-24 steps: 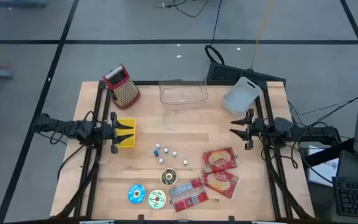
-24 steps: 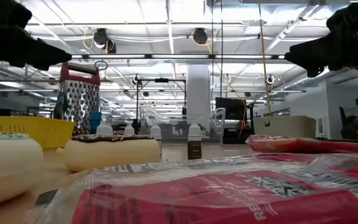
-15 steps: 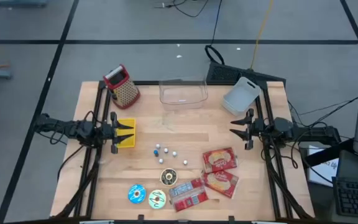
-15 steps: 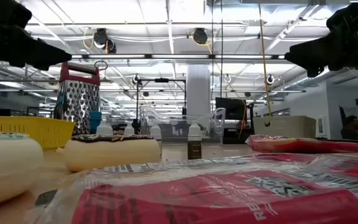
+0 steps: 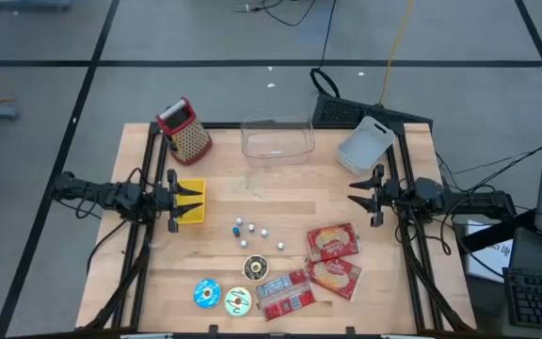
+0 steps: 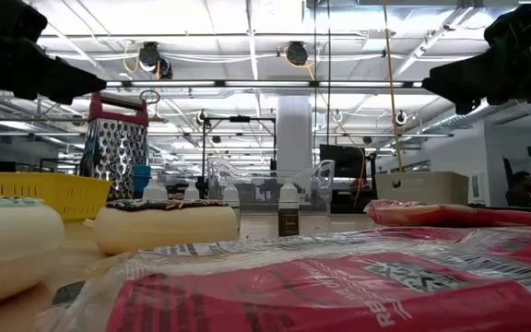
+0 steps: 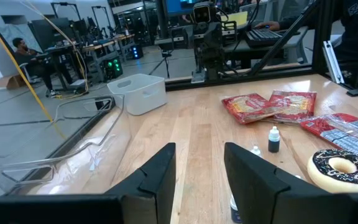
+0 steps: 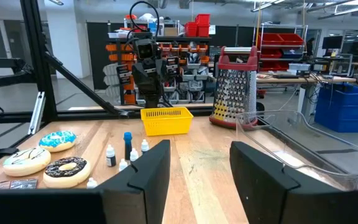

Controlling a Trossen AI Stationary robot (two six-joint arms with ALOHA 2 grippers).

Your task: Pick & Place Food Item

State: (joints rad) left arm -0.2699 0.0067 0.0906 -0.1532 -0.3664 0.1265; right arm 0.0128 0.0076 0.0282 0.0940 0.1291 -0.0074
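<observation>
Wooden tabletop (image 5: 290, 202) with a pile of stuff on it, and neither arm has gone for anything yet. The left pincer (image 5: 188, 200) hovers over the left edge just by a yellow basket (image 5: 194, 213), fingers apart with nothing between them. The right pincer (image 5: 360, 195) is the same story on the right side, fingers apart, empty, pointing inward.

The food is toward the front: three donuts, chocolate (image 5: 256, 268), blue (image 5: 207, 293) and white (image 5: 237, 300), bunched close together, plus red snack packs (image 5: 333, 241) to their right. I can't tell which one the task wants. My guess is the donuts are light and soft, so a hard squeeze would dent the icing; I'd take one across its outer sides, gently. The packs look crinkly and slippery, lying flat, so pinching an edge seems the only way in.

In the way: small dropper bottles (image 5: 250, 230) stand between the arms and the donuts and would tip easily. The white and blue donuts look to be touching, so grabbing one may nudge the other. At the back sit a grater (image 5: 184, 129), a clear tub (image 5: 277, 141) and a white bin (image 5: 364, 143), well apart from the food.
</observation>
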